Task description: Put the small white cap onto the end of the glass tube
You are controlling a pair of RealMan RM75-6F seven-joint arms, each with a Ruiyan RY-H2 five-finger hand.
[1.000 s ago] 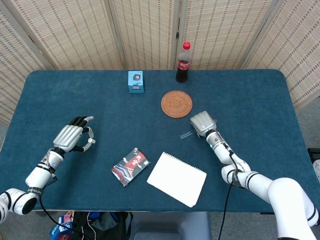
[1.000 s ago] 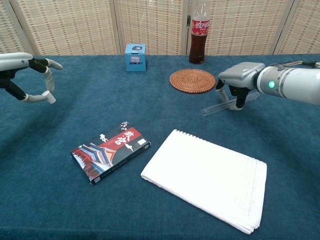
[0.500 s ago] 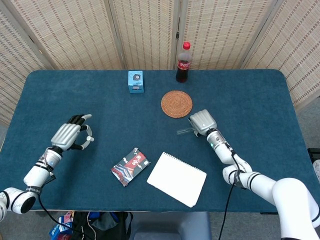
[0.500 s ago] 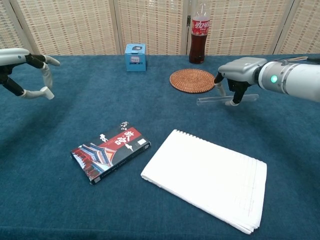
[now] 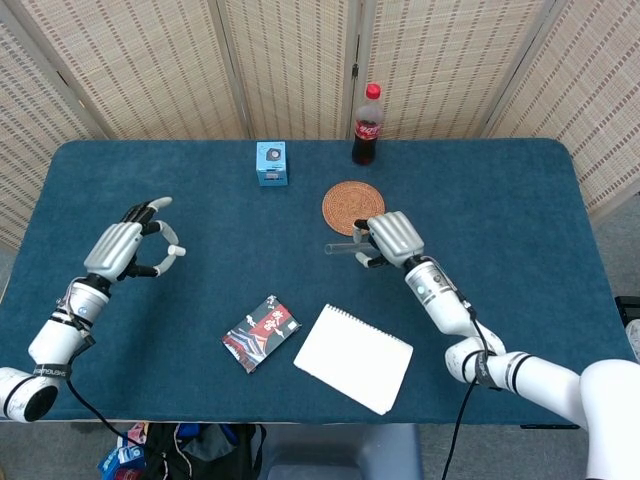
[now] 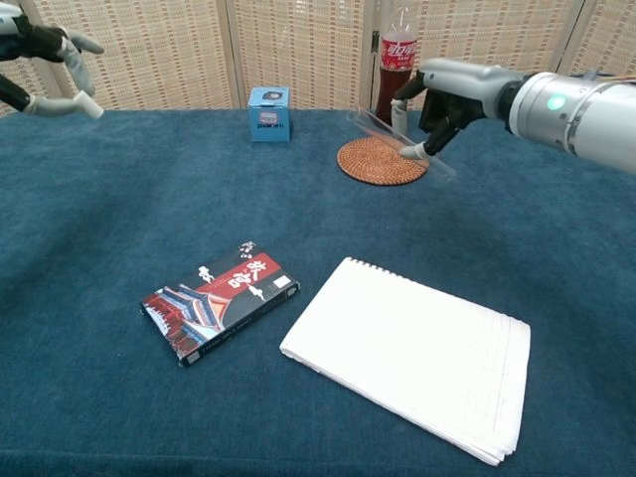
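Our left hand (image 5: pixel 125 247) is partly cut off in the chest view; its fingers (image 6: pixel 60 103) pinch the small white cap (image 5: pixel 177 251). Open worktop (image 5: pixel 500 200) lies beyond the notepad (image 5: pixel 353 358). Our right hand (image 5: pixel 392 238) grips the glass tube (image 6: pixel 397 143) in front of the coaster (image 5: pixel 353 207), its long axis toward the left hand.

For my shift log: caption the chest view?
Right robot hand holds the glass tube in front of the coaster; left robot hand pinches the white cap.

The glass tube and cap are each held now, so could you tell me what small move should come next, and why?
Probably bring both hands inward: the left hand pinches the white cap far from the glass tube, which the right hand holds raised, its free end pointing left.
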